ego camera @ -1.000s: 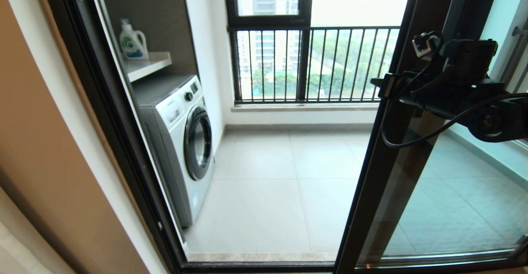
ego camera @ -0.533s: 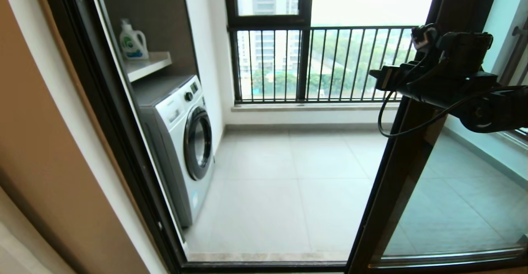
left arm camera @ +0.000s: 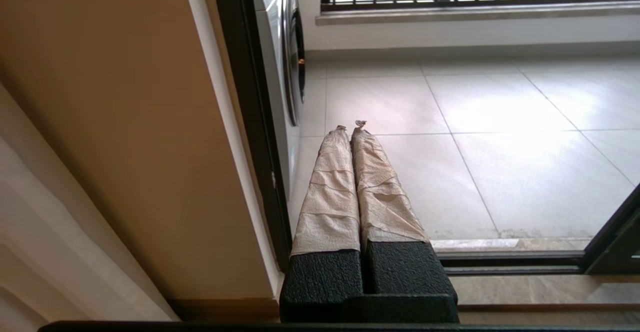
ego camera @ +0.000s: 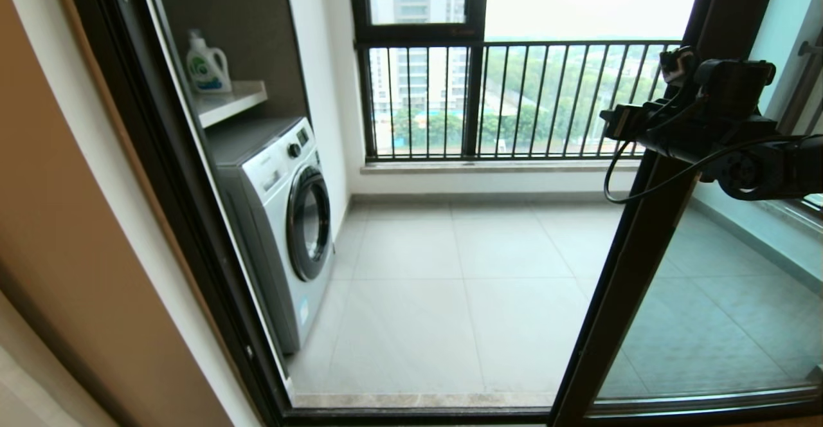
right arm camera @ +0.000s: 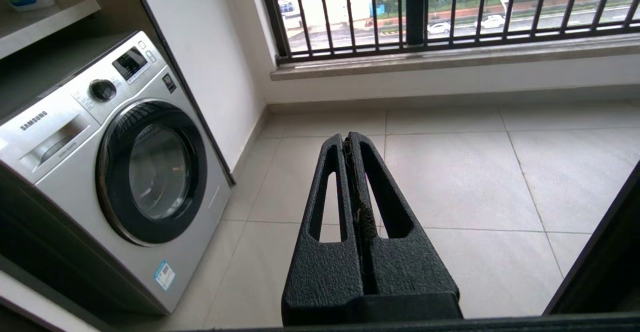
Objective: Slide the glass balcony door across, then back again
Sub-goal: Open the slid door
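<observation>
The glass balcony door (ego camera: 633, 260) stands at the right, its dark upright slanting up through the head view with tinted glass to its right. Its handle is hidden. My right gripper (ego camera: 607, 125) sits against that upright at about railing height, shut with nothing in it. In the right wrist view the same gripper (right arm camera: 348, 136) points out over the balcony tiles, and the door's dark frame (right arm camera: 600, 252) crosses the corner beside it. My left gripper (left arm camera: 351, 126), fingers wrapped in beige tape, is shut and hangs low by the left door jamb (left arm camera: 250, 137), away from the door frame (left arm camera: 612, 242).
A silver washing machine (ego camera: 283, 221) stands at the balcony's left under a shelf holding a detergent bottle (ego camera: 207, 63). A window with black railing bars (ego camera: 501, 99) closes the far side. The floor track (ego camera: 411, 414) runs along the threshold, and tiled floor fills the doorway.
The door's upright has slid to the right, widening the opening. My right arm has moved right along with it. The left arm shows no movement.
</observation>
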